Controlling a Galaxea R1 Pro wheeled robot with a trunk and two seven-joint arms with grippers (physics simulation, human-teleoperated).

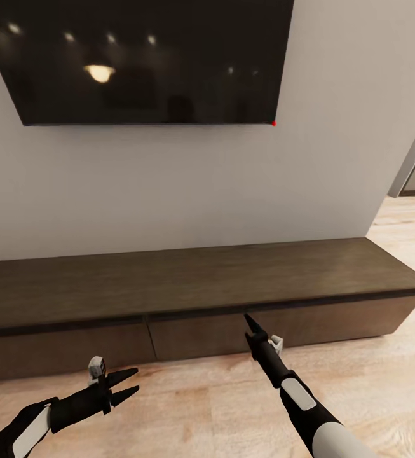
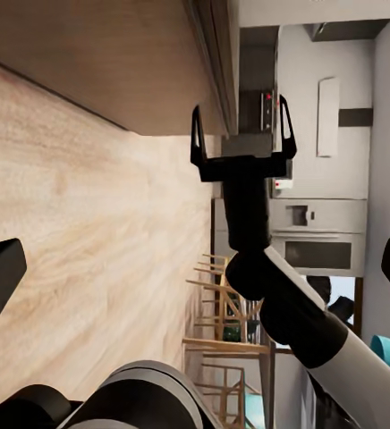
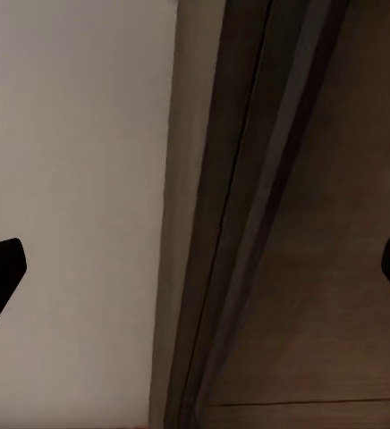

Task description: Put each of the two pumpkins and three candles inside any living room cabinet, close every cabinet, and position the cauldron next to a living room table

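Two hands up front, both empty. Left hand (image 1: 126, 386) low over wood floor (image 1: 201, 407), fingers spread, pointing right, well short of cabinet (image 1: 201, 286). Right hand (image 2: 241, 134) raised to cabinet's right-hand front (image 1: 283, 327), just below slab edge; jaws wide apart in left wrist view, gripping nothing. Cabinet along far wall under dark TV (image 1: 150, 60), both fronts flush, seam (image 1: 148, 337) between them left of right hand. Slab top bare.
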